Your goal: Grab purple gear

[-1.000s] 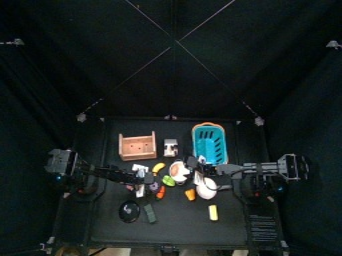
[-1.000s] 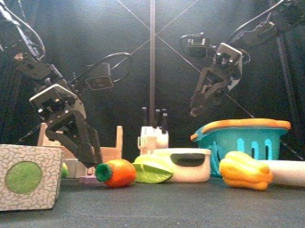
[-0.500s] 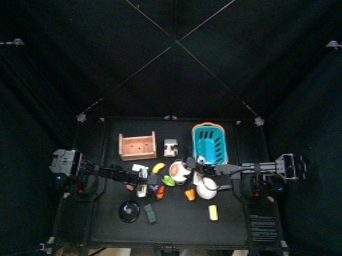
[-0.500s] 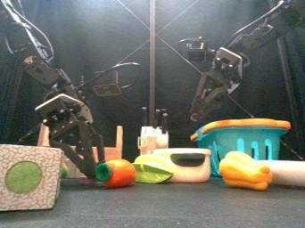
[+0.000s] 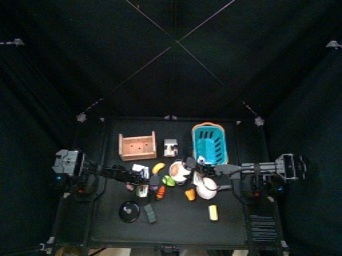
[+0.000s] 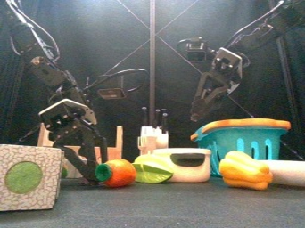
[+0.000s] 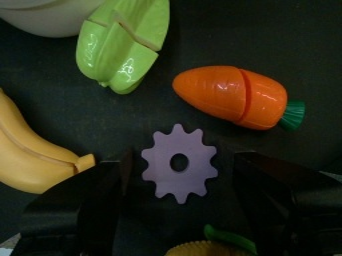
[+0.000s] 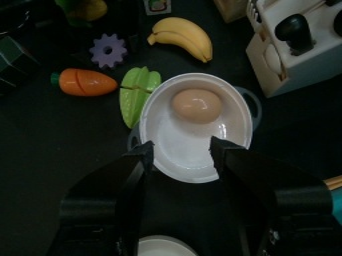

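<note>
Left tool (image 7: 181, 215) hangs low over the desk (image 7: 254, 40) with its jaws wide apart, one on each side of the purple gear (image 7: 179, 163); nothing is clamped between them; the gear lies flat on the desk in the gap between the jaws. Just beside the gear sit a carrot (image 7: 238, 95), a green piece (image 7: 120, 45) and a banana (image 7: 30, 145), none of them touching it. In the front view the left tool (image 6: 84, 169) reaches down behind the carrot (image 6: 116, 173), next to a patterned box (image 6: 28, 177); the gear itself is hidden there. Right tool (image 8: 187, 170) hovers higher with its jaws also apart and empty, over a white bowl (image 8: 214, 135) that holds an egg (image 8: 195, 102); the gear (image 8: 107, 47) lies well apart from it. On the right side of the desk stand a teal basket (image 6: 243, 140) and a yellow pepper (image 6: 244, 171).
</note>
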